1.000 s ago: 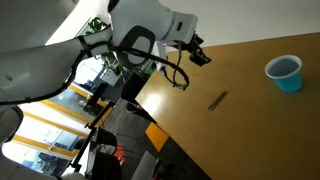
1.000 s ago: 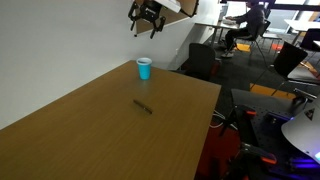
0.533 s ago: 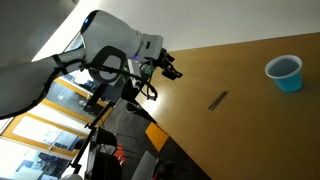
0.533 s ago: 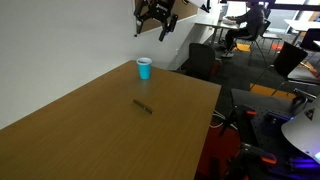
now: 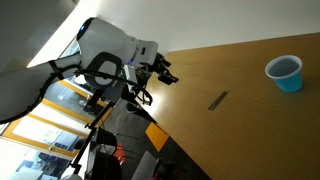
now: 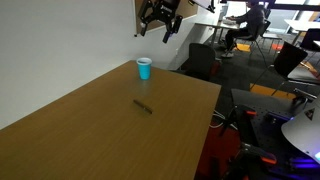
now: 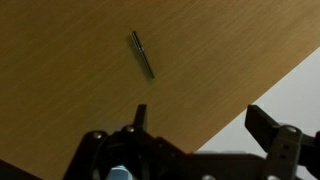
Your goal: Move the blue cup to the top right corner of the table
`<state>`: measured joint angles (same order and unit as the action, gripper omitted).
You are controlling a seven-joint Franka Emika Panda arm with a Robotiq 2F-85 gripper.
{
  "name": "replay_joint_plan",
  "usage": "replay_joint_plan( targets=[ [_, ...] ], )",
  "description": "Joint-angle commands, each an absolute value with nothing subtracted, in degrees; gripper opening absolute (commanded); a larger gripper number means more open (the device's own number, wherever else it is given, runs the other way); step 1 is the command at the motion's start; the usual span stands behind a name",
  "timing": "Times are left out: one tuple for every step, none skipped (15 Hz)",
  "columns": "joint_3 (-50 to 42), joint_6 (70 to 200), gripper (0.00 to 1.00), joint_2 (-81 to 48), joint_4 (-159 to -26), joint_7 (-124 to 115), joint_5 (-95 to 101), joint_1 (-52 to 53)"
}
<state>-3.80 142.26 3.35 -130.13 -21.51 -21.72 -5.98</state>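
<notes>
The blue cup [image 5: 284, 73] stands upright on the light-brown wooden table [image 5: 250, 130], near a far corner in an exterior view [image 6: 144, 68]. My gripper [image 5: 165, 73] hangs high in the air over the table's edge, well apart from the cup, and it also shows in the other exterior view [image 6: 160, 24]. In the wrist view its fingers [image 7: 205, 125] are spread wide with nothing between them. The cup does not show clearly in the wrist view.
A thin dark pen [image 5: 217, 100] lies on the table's middle, seen also in an exterior view [image 6: 143, 107] and the wrist view [image 7: 142, 54]. Office chairs [image 6: 205, 60] and equipment stand past the table's edge. A white wall [image 6: 50, 50] runs along one side.
My gripper has swung along the table's edge, farther from the cup, most of it in the first half second. The cup and pen have not moved.
</notes>
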Motion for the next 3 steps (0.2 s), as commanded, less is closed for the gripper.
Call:
replay_joint_plan(
  targets=[
    [-4.2,142.2,1.00,3.4,-130.1,-21.6,-21.6,-5.6],
    [-4.2,142.2,1.00,3.4,-130.1,-21.6,-21.6,-5.6],
    [-4.2,142.2,1.00,3.4,-130.1,-21.6,-21.6,-5.6]
  ],
)
